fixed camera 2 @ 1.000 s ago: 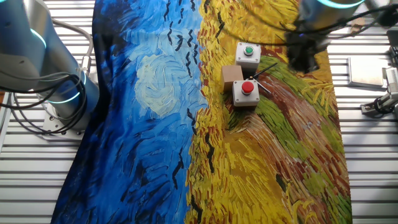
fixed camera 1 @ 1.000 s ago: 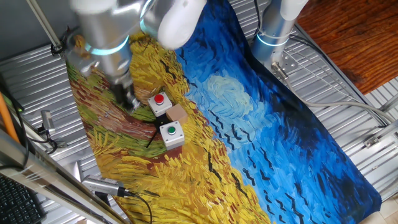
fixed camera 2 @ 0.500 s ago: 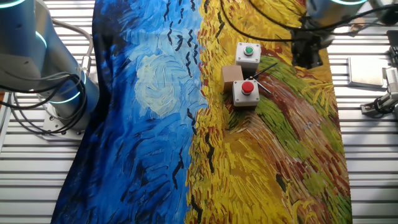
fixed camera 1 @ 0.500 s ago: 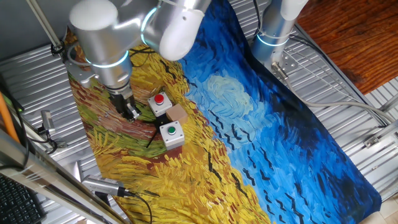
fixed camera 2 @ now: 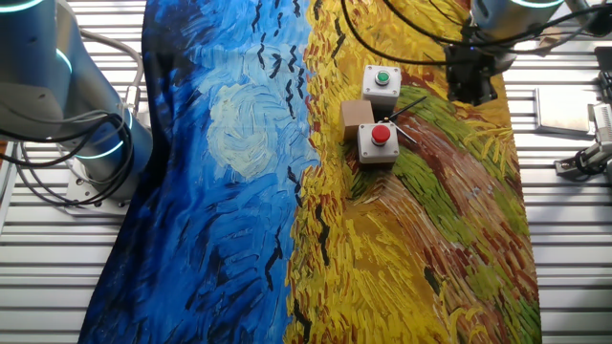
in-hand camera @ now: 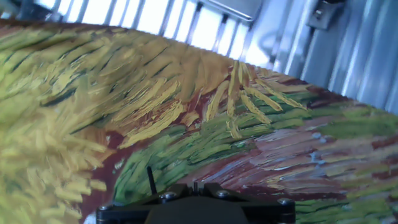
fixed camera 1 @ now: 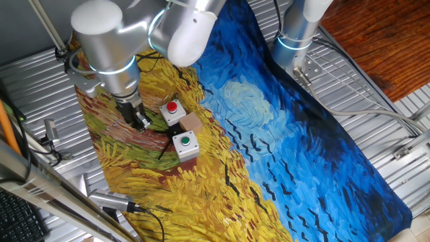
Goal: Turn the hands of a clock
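The jaws (fixed camera 1: 141, 122) are clenched; they hang over the painted cloth (fixed camera 1: 282, 134) near one long worktop (fixed camera 1: 376, 128) edge, just beside the red-button box (fixed camera 1: 173, 111). The clock shows.

The end effector (fixed camera 1: 141, 121) is dark and small in one fixed view, but its fingers are together. In the other fixed view it (fixed camera 2: 471, 84) is just a black lump, and the arm above it is cut off by the top edge. The hand view shows only its black base (in-hand camera: 196, 208) at the bottom edge; the fingers do not show. The left part of the painted cloth (in-hand camera: 56, 143) looks blurry. A clock can be made out beside the button boxes.
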Robot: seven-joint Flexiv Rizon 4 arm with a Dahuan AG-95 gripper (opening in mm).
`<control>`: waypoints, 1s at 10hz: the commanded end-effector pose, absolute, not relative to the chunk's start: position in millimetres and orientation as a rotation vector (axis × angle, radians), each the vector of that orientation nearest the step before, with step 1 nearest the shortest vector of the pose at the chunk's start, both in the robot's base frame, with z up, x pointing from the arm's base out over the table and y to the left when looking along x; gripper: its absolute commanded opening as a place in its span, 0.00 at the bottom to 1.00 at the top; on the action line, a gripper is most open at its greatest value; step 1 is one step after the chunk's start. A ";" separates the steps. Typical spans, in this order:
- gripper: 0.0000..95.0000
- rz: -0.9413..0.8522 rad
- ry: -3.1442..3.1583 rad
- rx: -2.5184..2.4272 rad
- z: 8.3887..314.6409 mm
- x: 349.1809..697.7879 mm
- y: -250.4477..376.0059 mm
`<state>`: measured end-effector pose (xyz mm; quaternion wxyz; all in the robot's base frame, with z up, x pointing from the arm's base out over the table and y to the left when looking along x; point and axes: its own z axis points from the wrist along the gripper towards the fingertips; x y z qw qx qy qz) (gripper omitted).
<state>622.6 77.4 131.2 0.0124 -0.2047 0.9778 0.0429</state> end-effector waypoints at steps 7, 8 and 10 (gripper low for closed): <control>0.00 0.140 3.155 -0.480 108.9 615.9 150.3; 0.00 0.141 3.157 -0.475 108.9 615.9 150.3; 0.00 0.171 3.129 -0.555 108.9 615.9 150.3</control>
